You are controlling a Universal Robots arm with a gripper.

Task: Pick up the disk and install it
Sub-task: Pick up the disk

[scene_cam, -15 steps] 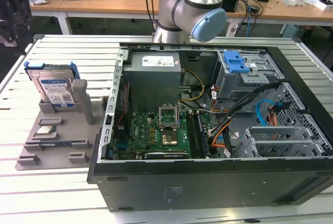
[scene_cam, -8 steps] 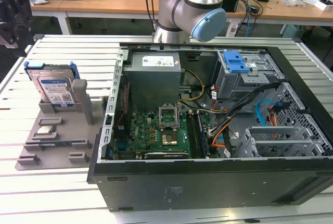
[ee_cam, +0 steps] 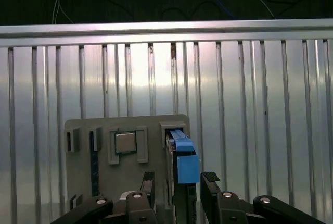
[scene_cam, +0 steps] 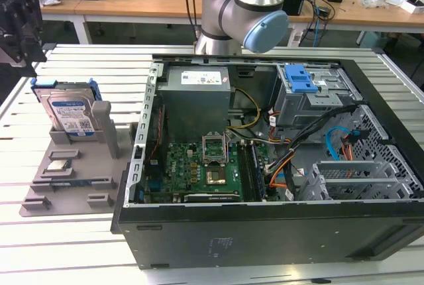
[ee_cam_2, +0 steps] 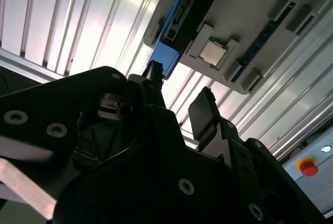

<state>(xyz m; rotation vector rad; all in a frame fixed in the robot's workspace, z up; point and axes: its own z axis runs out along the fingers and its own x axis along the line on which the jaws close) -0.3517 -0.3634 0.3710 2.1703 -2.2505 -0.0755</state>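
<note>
The disk [scene_cam: 69, 112] is a silver hard drive with a white-and-blue label and blue side rails. It stands on edge in a slot of the grey holder [scene_cam: 73, 182], at the exterior view's left. My gripper [scene_cam: 22, 36] hangs above and behind it, apart from it. In the first wrist view the disk's blue rail [ee_cam: 182, 157] lies in line with the gap of my gripper [ee_cam: 179, 183], whose black fingers [ee_cam: 210, 181] stand open with nothing between them. The second wrist view shows the open gripper [ee_cam_2: 178, 95] short of the disk's blue end [ee_cam_2: 165, 55].
The open computer case [scene_cam: 391, 232] fills the exterior view's middle and right, with a motherboard [scene_cam: 202, 166], a grey power supply box [scene_cam: 196, 93] and a drive cage with a blue latch [scene_cam: 299, 79]. A processor chip [ee_cam: 125, 142] lies on the holder. The table [scene_cam: 66, 252] is slatted metal.
</note>
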